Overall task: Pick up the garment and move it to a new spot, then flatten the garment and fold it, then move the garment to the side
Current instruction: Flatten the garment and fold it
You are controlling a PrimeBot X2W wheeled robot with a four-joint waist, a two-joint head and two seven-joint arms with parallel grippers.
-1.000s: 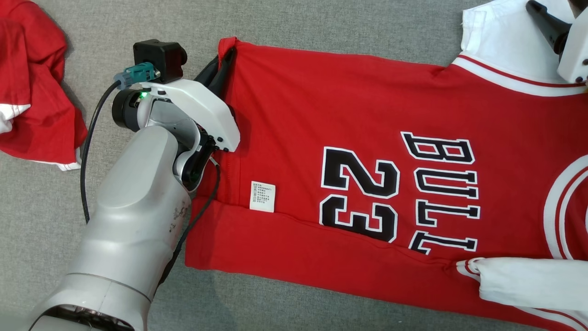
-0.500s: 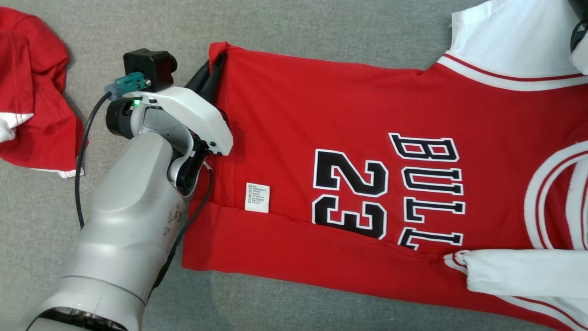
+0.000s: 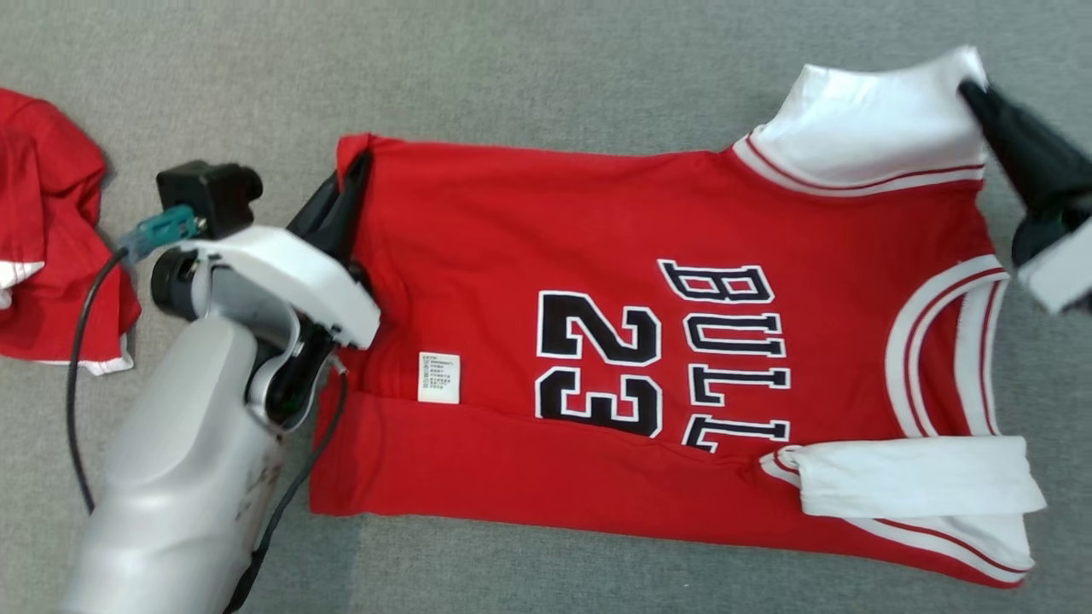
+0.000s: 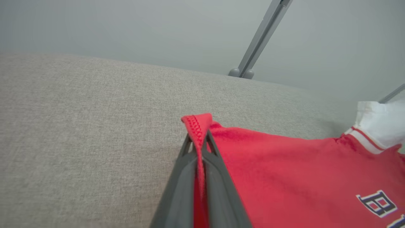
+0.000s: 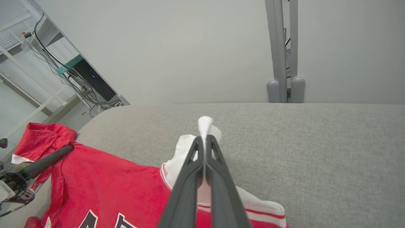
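A red jersey [image 3: 546, 247] with white sleeves and black "BULLS 23" lettering lies spread on the grey cloth surface, its near long edge folded over. My left gripper [image 3: 357, 164] is shut on the jersey's far hem corner [image 4: 196, 124], which pokes up between the dark fingers. At the far right, my right gripper [image 3: 968, 85] is shut on the tip of the white sleeve [image 5: 205, 124]. The near white sleeve [image 3: 913, 488] lies folded across the body.
Another red and white garment [image 3: 47, 256] lies crumpled at the left edge, seen also in the right wrist view [image 5: 38, 139]. Grey metal posts [image 5: 281, 50] stand behind the surface's far edge. Bare grey cloth [image 3: 546, 68] lies beyond the jersey.
The head camera has shifted, so the whole picture slid left and down. The right gripper on the white sleeve now is more in view. Both grippers keep their hold on the jersey.
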